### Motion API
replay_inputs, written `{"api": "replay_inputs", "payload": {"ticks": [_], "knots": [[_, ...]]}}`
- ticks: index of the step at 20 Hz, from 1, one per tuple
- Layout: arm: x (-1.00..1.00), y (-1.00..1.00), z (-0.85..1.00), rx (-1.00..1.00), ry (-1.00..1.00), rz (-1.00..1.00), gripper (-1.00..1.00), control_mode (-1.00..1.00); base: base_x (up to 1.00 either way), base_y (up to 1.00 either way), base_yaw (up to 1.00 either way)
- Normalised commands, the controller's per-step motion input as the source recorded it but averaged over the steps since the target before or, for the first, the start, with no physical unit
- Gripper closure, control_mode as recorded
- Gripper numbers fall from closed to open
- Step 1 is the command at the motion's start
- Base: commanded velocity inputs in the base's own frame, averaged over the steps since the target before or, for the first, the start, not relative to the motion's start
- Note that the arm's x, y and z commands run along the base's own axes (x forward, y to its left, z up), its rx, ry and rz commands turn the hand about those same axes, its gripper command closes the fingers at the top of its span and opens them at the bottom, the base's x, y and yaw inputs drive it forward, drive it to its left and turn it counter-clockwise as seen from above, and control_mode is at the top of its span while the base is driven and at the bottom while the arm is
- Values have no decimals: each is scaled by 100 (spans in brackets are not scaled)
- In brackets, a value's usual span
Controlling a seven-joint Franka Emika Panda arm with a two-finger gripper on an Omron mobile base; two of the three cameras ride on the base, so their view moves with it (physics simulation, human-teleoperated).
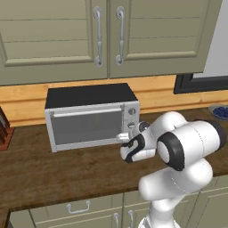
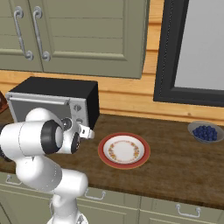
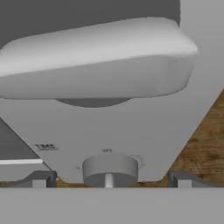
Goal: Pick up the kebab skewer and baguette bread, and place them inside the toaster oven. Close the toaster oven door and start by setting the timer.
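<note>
The silver toaster oven (image 1: 89, 95) (image 2: 57, 94) with a black top stands on the wooden counter. Its door (image 1: 84, 129) is up and shut, with the bar handle (image 1: 87, 111) along the top edge. My gripper (image 1: 123, 137) (image 2: 87, 131) (image 3: 111, 179) is open at the knob column on the oven's right front. In the hand view a large grey knob (image 3: 96, 61) looms very close. A smaller round knob (image 3: 109, 168) sits lower down between my two fingertips (image 3: 39, 179). The kebab skewer and baguette bread are out of view.
A red-rimmed plate (image 2: 103, 151) lies on the counter right of the oven. Further right is a bowl of blueberries (image 2: 192, 127) (image 1: 213, 111). A knife block (image 1: 3, 129) stands at the far left. Wall cabinets (image 1: 107, 35) hang above the oven.
</note>
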Motion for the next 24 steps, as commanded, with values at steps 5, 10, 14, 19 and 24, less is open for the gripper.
{"api": "replay_inputs", "payload": {"ticks": [5,10,14,19,24], "knots": [[0,0,-10,0,0,0,-100,-100,0,0,0],[1,0,-1,0,0,0,-100,-100,0,0,0],[4,0,-4,0,0,0,-100,-100,0,0,0],[2,0,-1,0,-1,0,-100,-100,0,0,0],[0,0,0,0,0,0,-100,-100,0,0,0]]}}
